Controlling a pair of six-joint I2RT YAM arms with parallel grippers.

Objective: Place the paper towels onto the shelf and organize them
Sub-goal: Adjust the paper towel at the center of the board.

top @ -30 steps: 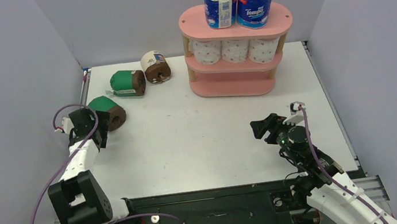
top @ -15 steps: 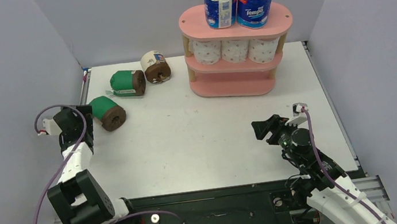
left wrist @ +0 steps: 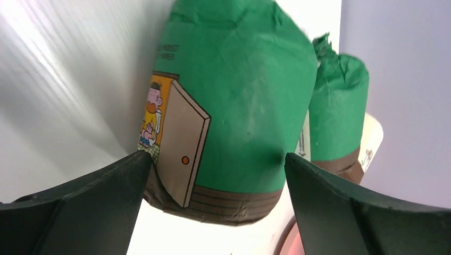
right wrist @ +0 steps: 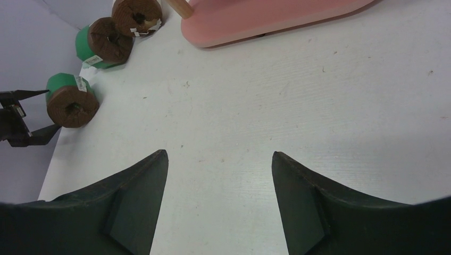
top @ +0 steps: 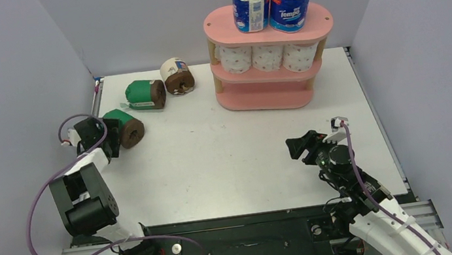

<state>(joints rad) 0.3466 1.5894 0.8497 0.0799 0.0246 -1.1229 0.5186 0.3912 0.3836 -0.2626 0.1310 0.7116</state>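
A green-wrapped brown paper towel roll (top: 124, 127) (left wrist: 239, 106) lies on its side at the table's left. My left gripper (top: 110, 133) (left wrist: 217, 159) is open, its fingertips flanking the roll's brown end without clamping it. A second green roll (top: 145, 94) (left wrist: 337, 117) and a cream-wrapped one (top: 177, 76) lie farther back. The pink shelf (top: 272, 98) carries two blue-white rolls (top: 251, 4) on top and three white dotted rolls (top: 267, 58) on its middle tier. My right gripper (top: 296, 147) (right wrist: 219, 156) hovers open and empty over bare table.
Grey walls close in the table on the left, back and right. The left arm's base block (top: 83, 202) and its purple cable sit at the near left edge. In the right wrist view the shelf's bottom board (right wrist: 266, 18) is far ahead, and the three loose rolls lie at upper left.
My left gripper drew back to the left, then returned to the nearest green roll, and the arm's lower link swung upright. The right arm stayed still.
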